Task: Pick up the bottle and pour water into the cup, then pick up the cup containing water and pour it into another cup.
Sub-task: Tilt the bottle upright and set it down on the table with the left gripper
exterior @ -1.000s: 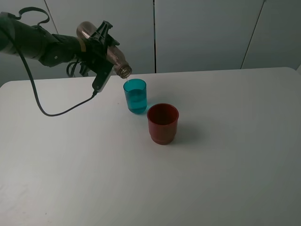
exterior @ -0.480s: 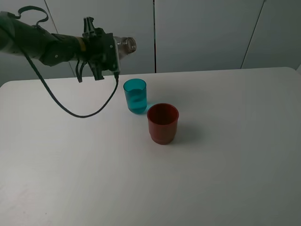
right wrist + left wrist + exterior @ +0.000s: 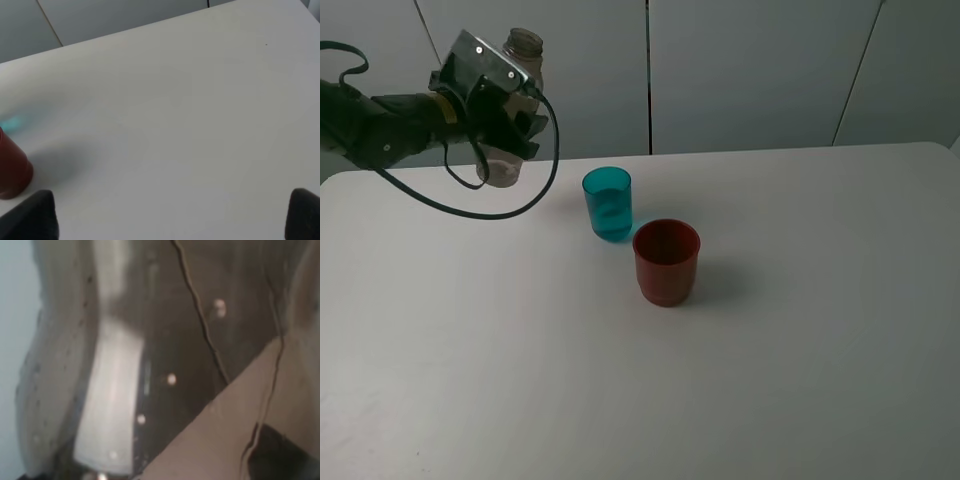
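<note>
**Item 1 – left gripper (image 3: 508,118).** On the high camera you see it at the back left corner of the table (image 3: 620,400), its fingers pinching the bottle. A black cable (image 3: 480,213) hangs in a loop from the left arm over the tabletop.

**Item 2 – bottle (image 3: 526,50).** Smoky clear plastic, held upright or nearly so, with the open neck on top. Its base is at the table's rear edge, and you cannot tell whether it touches the surface. The left wrist camera is filled by the bottle wall (image 3: 165,365), blurred and dotted with droplets.

**Item 3 – teal cup (image 3: 608,203).** A translucent tumbler standing upright near the middle of the table, well to the right of the bottle. A water line shows part-way up its wall.

**Item 4 – red cup (image 3: 666,262).** Opaque and wider, with a stepped base. It stands upright just in front of the teal cup and to its right, with the two close together. You also see part of it at the edge of the right wrist view (image 3: 11,170).

**Item 5 – right gripper (image 3: 167,217).** It shows only on its own wrist camera. The two dark fingertips (image 3: 31,216) are spread wide with nothing between them, above bare white tabletop and well apart from the red cup.

**Item 6 – backdrop.** Pale grey wall panels (image 3: 750,70) stand behind the table.
</note>
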Motion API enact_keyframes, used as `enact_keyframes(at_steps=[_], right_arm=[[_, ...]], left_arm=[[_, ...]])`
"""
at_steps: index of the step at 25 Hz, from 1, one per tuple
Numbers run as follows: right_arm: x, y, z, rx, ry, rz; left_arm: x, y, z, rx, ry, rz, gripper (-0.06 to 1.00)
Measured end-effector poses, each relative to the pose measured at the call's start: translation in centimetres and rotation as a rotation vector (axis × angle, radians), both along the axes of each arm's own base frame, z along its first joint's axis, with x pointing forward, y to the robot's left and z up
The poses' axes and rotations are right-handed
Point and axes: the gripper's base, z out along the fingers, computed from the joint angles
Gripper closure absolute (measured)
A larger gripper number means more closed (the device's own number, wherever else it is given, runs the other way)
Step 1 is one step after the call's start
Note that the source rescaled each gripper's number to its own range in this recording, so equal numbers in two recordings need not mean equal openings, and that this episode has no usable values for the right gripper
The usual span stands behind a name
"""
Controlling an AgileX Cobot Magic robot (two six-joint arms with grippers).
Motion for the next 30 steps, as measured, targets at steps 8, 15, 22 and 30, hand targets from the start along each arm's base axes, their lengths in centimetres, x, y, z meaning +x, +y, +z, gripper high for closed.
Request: enact_keyframes(at_steps=[8,15,22,30], right_arm=[[0.0,0.0,0.0,0.000,0.000,0.000],[0.0,0.0,0.0,0.000,0.000,0.000],[0.0,0.0,0.0,0.000,0.000,0.000],[0.0,0.0,0.0,0.000,0.000,0.000]], left_arm=[[-1.5,4.6,-1.8,-0.201,-0.009,0.053,0.94],[-1.1,8.2,-3.9,-0.358,-0.052,0.081,0.94],[-1.1,9.0,-8.2,-0.380,-0.058,0.072,0.94],[-1.3,8.7,-9.1,-0.372,-0.047,0.042,0.94]])
